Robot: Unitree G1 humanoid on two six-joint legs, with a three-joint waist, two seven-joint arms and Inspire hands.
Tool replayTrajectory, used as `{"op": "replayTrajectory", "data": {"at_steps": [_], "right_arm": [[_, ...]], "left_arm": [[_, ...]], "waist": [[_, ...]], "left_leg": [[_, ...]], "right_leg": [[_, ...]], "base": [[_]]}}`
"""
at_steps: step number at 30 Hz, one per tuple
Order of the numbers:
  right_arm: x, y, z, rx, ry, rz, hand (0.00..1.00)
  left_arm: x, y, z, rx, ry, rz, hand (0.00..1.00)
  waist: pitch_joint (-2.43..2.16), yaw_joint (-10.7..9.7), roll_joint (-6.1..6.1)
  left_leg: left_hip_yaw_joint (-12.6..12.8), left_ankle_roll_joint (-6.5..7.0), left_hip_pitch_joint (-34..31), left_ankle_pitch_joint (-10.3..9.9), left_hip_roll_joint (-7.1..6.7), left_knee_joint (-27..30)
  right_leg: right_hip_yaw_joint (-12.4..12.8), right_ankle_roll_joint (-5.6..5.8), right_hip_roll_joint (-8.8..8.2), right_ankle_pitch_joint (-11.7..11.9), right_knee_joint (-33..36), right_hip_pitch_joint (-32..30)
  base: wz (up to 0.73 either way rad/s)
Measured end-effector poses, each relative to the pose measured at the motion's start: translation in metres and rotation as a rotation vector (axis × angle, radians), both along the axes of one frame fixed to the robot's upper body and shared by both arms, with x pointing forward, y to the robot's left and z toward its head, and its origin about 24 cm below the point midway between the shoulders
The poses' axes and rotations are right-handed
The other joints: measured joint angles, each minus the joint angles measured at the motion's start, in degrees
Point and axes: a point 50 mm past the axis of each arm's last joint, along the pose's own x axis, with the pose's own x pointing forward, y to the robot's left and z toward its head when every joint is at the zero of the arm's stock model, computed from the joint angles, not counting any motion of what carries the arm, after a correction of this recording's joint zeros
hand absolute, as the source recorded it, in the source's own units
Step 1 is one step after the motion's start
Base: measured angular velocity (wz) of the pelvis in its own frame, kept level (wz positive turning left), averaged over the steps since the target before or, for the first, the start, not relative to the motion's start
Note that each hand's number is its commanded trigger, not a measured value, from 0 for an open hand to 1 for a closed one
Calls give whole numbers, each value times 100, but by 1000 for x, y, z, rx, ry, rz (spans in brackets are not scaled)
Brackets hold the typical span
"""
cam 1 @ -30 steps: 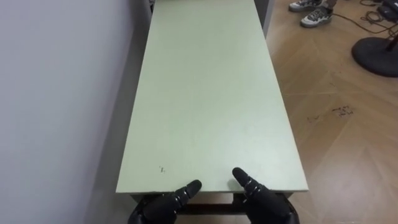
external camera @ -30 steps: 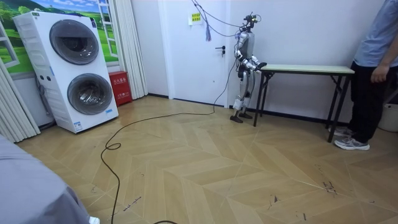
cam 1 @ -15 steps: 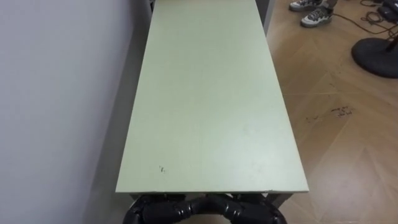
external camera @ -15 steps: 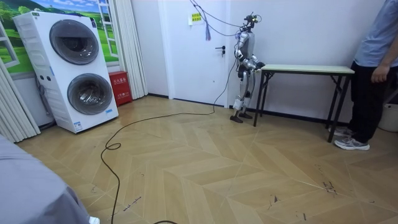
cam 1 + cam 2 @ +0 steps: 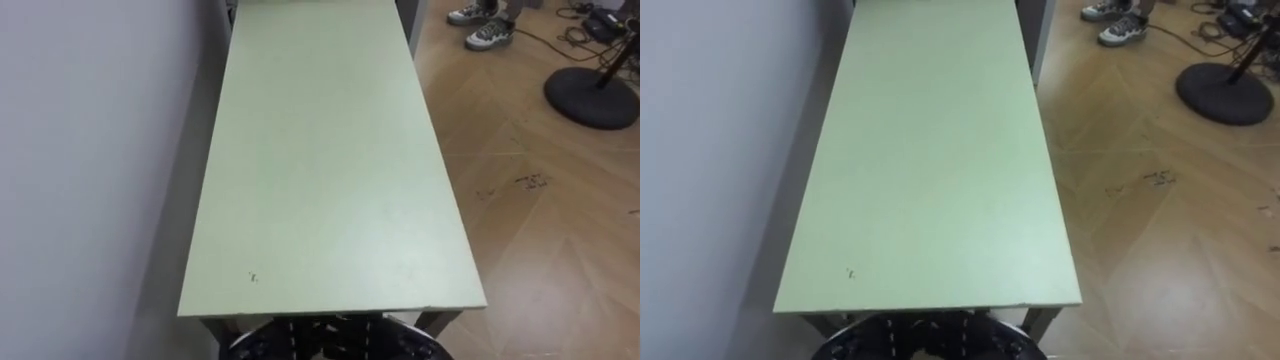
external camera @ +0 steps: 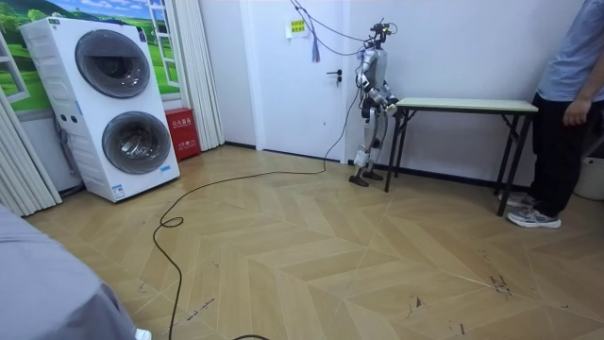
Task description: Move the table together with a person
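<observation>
Pale green bench along the wall, running up frame centre. Left hand and right hand under its near edge, bottom centre; grip impossible to tell. Person standing at far end.

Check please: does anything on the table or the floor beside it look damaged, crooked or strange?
Nothing serious. The table stands straight along the wall. Its top bears one small dark speck near the robot's left corner, and the wood floor on the right shows dark scuff marks.
</observation>
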Motion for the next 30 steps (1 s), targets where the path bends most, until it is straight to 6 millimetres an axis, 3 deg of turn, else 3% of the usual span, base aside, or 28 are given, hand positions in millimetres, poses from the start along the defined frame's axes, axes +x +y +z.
{"op": "replayTrajectory", "data": {"at_steps": [7, 14, 16, 23, 26, 30], "right_arm": [[-17, -17, -30, -225, 114, -53, 0], [-51, -47, -64, -468, 318, -277, 0], [-64, -51, -72, -510, 389, -352, 0], [-85, -56, -82, -550, 515, -565, 0], [-90, -57, -84, -568, 541, -608, 0], [-96, -63, -85, -571, 572, -668, 0]], "left_arm": [[-17, 19, -29, 187, 125, 58, 0], [-21, 32, -51, 329, 208, 244, 0], [-28, 38, -56, 357, 242, 321, 0], [-73, 61, -71, 446, 431, 540, 0], [-79, 62, -73, 461, 463, 602, 0], [-93, 75, -75, 527, 528, 701, 0]], "waist": [[15, 11, -16], [11, 122, -51], [-41, 179, -56], [-46, 169, -48], [-17, 189, -42], [-19, 164, -30]], "left_leg": [[-3, -19, 34, -11, -2, -39], [20, 8, 78, 7, -4, -110], [42, -1, 107, 14, -8, -180], [-1, -14, 262, -12, -25, -223], [2, -13, 408, -13, -28, -288], [12, -21, 522, -37, -24, -338]], "right_leg": [[-22, -1, 1, 1, -17, 4], [4, -1, 0, 1, -24, 0], [25, -4, 0, 4, -110, 27], [1, -10, -1, 8, -207, 212], [3, -9, -2, 8, -214, 313], [-1, -8, 3, 7, -220, 408]], "base": [[0], [-2], [-7], [2], [-1], [-2]]}}
